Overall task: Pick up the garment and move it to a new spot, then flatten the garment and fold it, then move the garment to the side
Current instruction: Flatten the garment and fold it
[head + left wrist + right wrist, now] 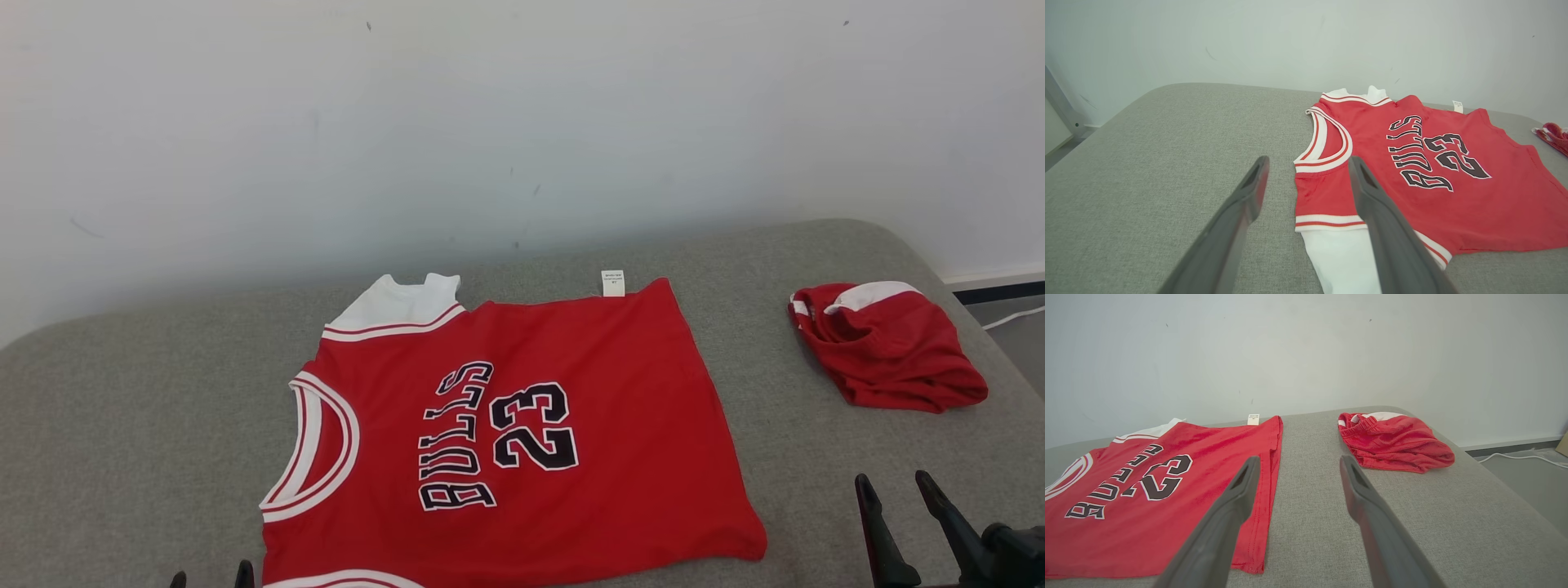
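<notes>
Presently, in the head view, a red sleeveless basketball jersey with black lettering (pixel 522 425) lies spread face up on the grey fabric-covered table (pixel 122 425); its collar end points to the robot's left and its hem to the right, with a small white label (pixel 612 282) at the far hem corner. A bundled red garment with a white band (pixel 886 347) sits well apart, near the table's right edge. The left gripper (pixel 211 574) shows as two fingertips at the bottom edge, just beside the jersey's near shoulder; the right gripper (pixel 891 482) stands near the near hem corner; both have jaws apart and nothing between them.

In the left wrist view, the dark fingers (pixel 1241 212) are spread wide and empty; one lies over bare table and the other over the jersey's shoulder band and white trim, with the neck opening just beyond them.

In the right wrist view, the fingers (pixel 1224 522) are likewise wide and empty; one is above the jersey's hem edge and the other over bare table, with the bundle beyond.

Assessment: the jersey appears placed and largely flat; the step in hand is judged to be the start of the fold. The next move calls for each gripper to descend onto its end of the near edge, pinch both layers, and lift evenly together; an uneven lift would likely skew the crease.
</notes>
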Available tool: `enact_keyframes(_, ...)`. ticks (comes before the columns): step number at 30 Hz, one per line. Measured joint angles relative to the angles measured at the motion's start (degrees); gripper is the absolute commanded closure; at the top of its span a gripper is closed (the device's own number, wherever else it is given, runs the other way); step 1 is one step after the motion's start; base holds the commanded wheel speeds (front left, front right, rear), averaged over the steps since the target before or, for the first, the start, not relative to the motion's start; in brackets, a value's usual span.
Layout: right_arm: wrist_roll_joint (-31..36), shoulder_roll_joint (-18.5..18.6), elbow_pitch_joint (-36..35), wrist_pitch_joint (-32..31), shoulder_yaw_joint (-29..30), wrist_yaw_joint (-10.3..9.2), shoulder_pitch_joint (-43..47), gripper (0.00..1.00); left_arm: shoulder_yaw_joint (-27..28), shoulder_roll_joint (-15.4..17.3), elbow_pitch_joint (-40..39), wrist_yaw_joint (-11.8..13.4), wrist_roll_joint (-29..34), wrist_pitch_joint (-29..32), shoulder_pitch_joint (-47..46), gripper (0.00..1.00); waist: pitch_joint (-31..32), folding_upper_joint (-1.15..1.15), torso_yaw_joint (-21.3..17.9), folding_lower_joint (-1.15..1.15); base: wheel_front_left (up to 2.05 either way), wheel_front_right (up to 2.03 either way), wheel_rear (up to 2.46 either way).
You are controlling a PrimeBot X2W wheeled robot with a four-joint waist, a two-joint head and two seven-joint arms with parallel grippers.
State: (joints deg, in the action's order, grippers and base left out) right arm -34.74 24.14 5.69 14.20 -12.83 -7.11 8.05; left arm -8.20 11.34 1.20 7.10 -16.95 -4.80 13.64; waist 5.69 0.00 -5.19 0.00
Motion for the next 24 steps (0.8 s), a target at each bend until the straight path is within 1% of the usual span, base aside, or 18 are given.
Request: enact_keyframes(24,2.7,-1.6,-2.0,-2.1,3.4,-0.02,1.7,0.00,1.1,-1.8,-2.6,0.0,2.4,5.1,0.1,0.00,-0.3,0.00,0.5,0.00,0.00,0.00,0.00)
